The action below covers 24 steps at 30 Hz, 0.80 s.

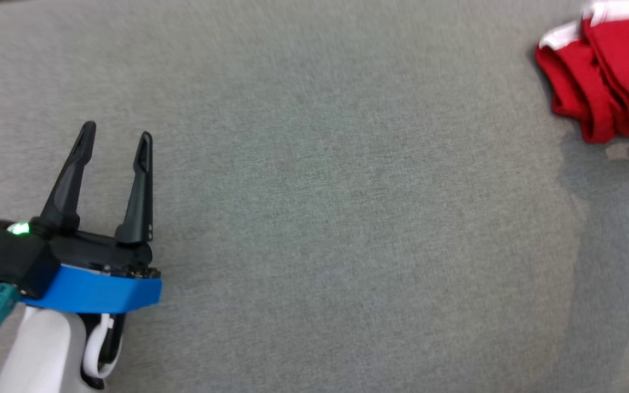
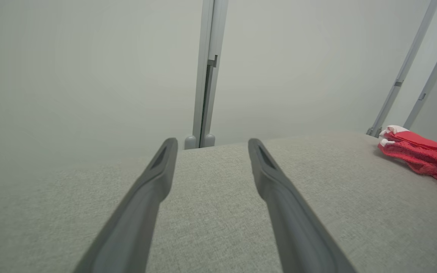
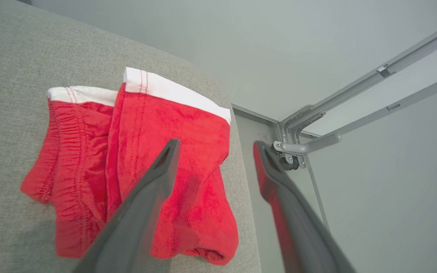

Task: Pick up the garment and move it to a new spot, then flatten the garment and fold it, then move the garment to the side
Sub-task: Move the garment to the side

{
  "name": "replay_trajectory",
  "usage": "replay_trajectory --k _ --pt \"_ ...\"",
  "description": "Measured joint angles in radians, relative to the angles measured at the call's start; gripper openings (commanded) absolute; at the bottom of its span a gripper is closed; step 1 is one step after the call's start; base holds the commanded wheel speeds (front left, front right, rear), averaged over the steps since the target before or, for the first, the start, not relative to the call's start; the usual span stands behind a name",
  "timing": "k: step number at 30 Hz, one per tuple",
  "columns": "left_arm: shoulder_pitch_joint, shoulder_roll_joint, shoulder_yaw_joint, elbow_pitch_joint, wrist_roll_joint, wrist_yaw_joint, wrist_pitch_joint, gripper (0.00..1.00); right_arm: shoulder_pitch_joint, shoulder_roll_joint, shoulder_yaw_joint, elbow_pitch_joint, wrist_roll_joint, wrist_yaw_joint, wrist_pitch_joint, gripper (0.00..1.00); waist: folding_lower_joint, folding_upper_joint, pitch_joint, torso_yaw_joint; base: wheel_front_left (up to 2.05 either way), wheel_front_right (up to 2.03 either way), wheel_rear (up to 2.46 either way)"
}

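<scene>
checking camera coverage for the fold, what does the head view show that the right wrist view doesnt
Head view adds: the left gripper, open, with its blue collar and green light, and the wide stretch of grey fabric surface between it and the red shorts, which the upper right corner cuts off.
Right wrist view adds: the right gripper, fingers apart with nothing between them, above the shorts; their white bands in full; a grey metal frame past the surface's edge.
Both share: the shorts lying on the grey fabric.
</scene>
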Motion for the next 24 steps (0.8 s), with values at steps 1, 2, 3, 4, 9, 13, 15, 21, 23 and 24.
replay_trajectory --k 1,2,3,4,9,13,15,21,23,24 --pt "0.005 -0.008 -0.002 0.016 -0.003 0.000 -0.007 1.00 0.021 0.010 -0.012 0.005 0.005 0.000 -0.010 1.00 0.0000 0.0000 -0.022 0.008 0.00 0.00 0.00" --pt "0.012 -0.015 -0.005 0.033 -0.004 0.000 -0.013 1.00 0.045 0.026 -0.028 0.010 0.012 0.000 -0.019 1.00 0.0000 0.0000 -0.047 0.017 0.00 0.00 0.00" --pt "0.023 -0.022 -0.007 0.050 -0.007 0.000 -0.020 1.00 0.071 0.044 -0.048 0.014 0.024 0.000 -0.027 1.00 -0.0001 0.0000 -0.073 0.026 0.00 0.00 0.00" --pt "0.035 -0.028 -0.007 0.067 -0.011 0.002 -0.025 1.00 0.098 0.062 -0.062 0.012 0.032 0.000 -0.040 1.00 -0.0002 0.0000 -0.098 0.033 0.00 0.00 0.00" --pt "0.107 -0.063 0.002 0.145 -0.028 0.010 -0.044 1.00 0.267 0.166 -0.095 -0.085 0.091 0.000 -0.111 1.00 -0.0003 0.0000 -0.226 0.068 0.00 0.00 0.00" --pt "0.161 -0.082 0.011 0.187 -0.029 0.015 -0.048 1.00 0.422 0.228 -0.097 -0.238 0.143 0.000 -0.138 1.00 -0.0003 0.0000 -0.305 0.082 0.00 0.00 0.00" --pt "0.180 -0.088 0.018 0.206 -0.029 0.014 -0.051 1.00 0.497 0.251 -0.106 -0.322 0.167 0.000 -0.146 1.00 -0.0003 0.0000 -0.338 0.091 0.00 0.00 0.00" --pt "0.222 -0.108 0.041 0.225 -0.007 0.010 -0.051 1.00 0.691 0.359 -0.129 -0.577 0.178 0.000 -0.150 1.00 -0.0002 0.0000 -0.396 0.121 0.00 0.00 0.00" --pt "0.234 -0.113 0.046 0.230 0.005 0.009 -0.051 1.00 0.743 0.396 -0.143 -0.642 0.169 0.000 -0.147 1.00 -0.0002 0.0000 -0.409 0.131 0.00 0.00 0.00" --pt "0.238 -0.117 0.050 0.231 0.010 0.009 -0.051 1.00 0.765 0.407 -0.151 -0.668 0.162 0.000 -0.141 1.00 -0.0002 0.0000 -0.414 0.137 0.00 0.00 0.00"
